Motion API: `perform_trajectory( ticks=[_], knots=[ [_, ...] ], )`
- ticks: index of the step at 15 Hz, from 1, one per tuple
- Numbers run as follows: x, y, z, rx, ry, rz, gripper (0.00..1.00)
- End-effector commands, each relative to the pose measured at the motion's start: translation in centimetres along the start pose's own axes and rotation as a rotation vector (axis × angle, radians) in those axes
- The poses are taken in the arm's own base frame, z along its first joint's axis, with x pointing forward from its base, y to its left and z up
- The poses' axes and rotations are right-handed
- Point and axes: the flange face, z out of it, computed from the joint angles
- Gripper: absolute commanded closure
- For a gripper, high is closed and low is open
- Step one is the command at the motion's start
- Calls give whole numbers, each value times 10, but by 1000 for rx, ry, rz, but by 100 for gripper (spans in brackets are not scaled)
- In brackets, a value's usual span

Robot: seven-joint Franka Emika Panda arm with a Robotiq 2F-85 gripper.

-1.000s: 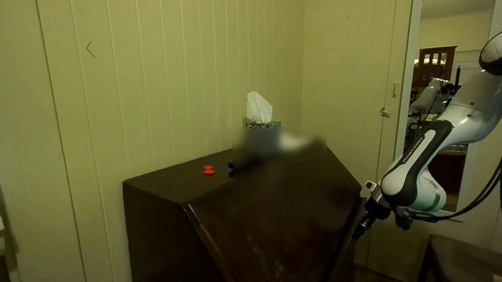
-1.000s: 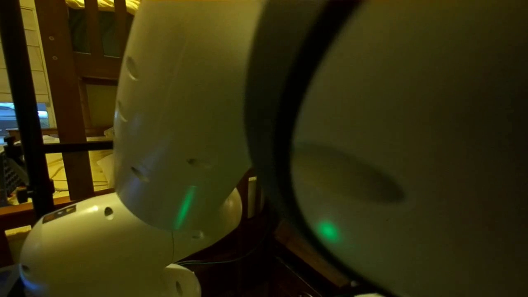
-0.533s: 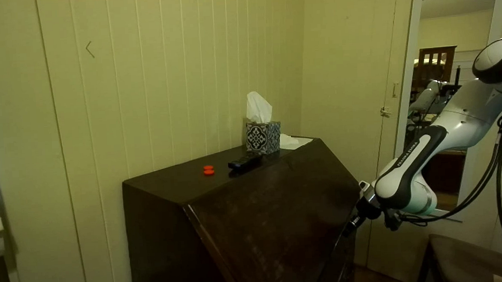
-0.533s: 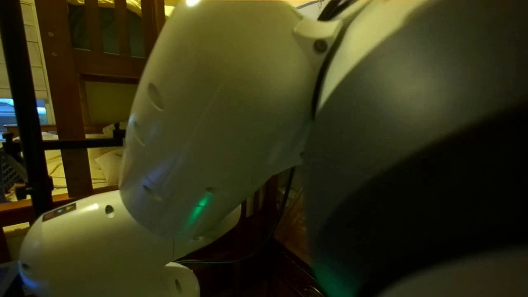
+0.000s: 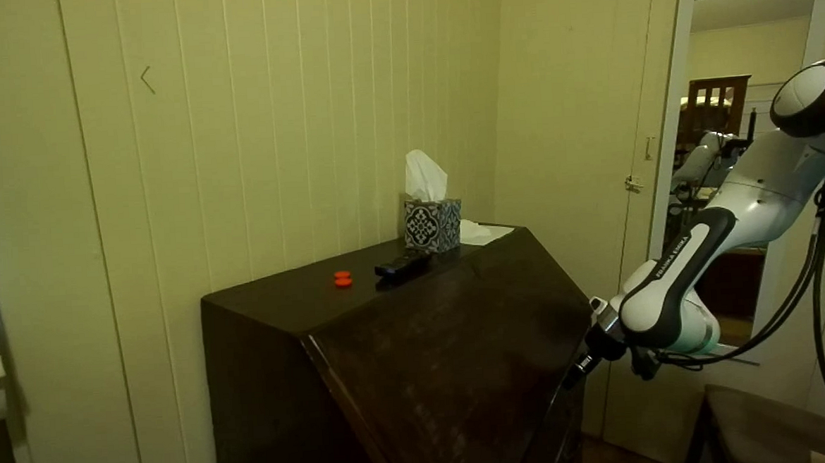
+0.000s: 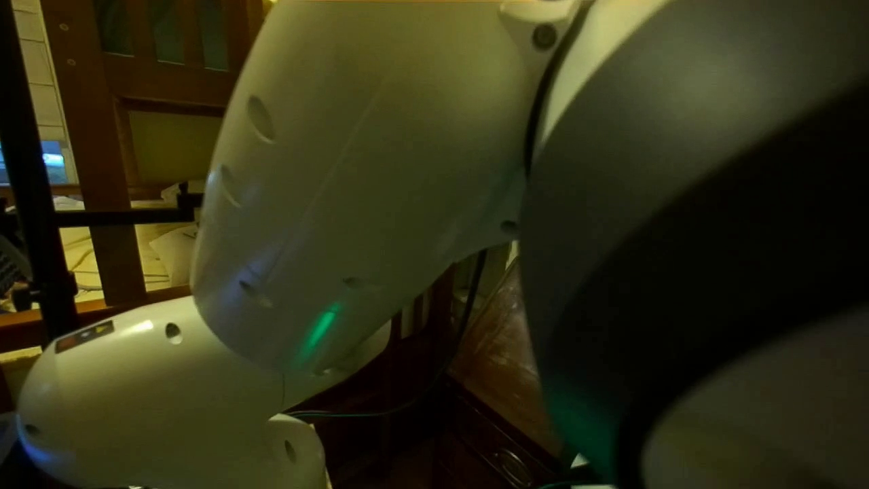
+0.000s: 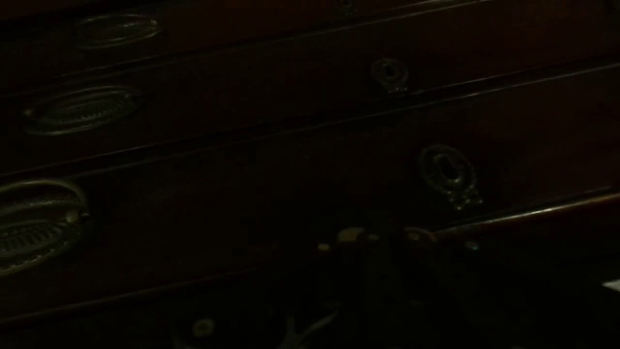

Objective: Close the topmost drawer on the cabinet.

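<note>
The coming push turns on how the topmost drawer (image 7: 271, 198) lies to the end effector (image 5: 568, 381): straight ahead of the fingertips (image 7: 351, 235), which overlap the edge of its front in the wrist view; whether they touch we cannot tell. We take it to be the nearest of the dark fronts there, just beneath the slanted panel (image 5: 475, 341) of the cabinet (image 5: 391, 359). Its long axis runs left to right in that view, across the reach of the single arm (image 5: 757, 206), so we judge the push should go square into the cabinet. How far the drawer stands out is too dim to read, but the fingertips are together.

The cabinet's flat top, our desk (image 5: 281, 291), carries orange discs (image 5: 343, 279) at left, a dark remote (image 5: 404, 265) and, farther right, a tissue box (image 5: 432, 227). Beyond stands a panelled wall (image 5: 287, 125), with a mirror (image 5: 721, 120) to the right.
</note>
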Motion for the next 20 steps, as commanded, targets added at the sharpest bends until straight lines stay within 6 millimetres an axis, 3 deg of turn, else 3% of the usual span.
perform_trajectory(
  ticks=[1, 6, 11, 12, 14, 17, 20],
  knots=[
    [11, -9, -23, -35, -51, 15, 100],
    [9, 4, -56, -103, -156, -12, 100],
    [-12, 6, -83, -117, -299, -44, 100],
    [-13, 0, -89, -113, -301, -50, 74],
    [-11, -16, -101, -127, -279, -45, 67],
    [-8, -46, -109, -98, -276, -42, 45],
    [1, -59, -118, -87, -266, -46, 24]
  ],
)
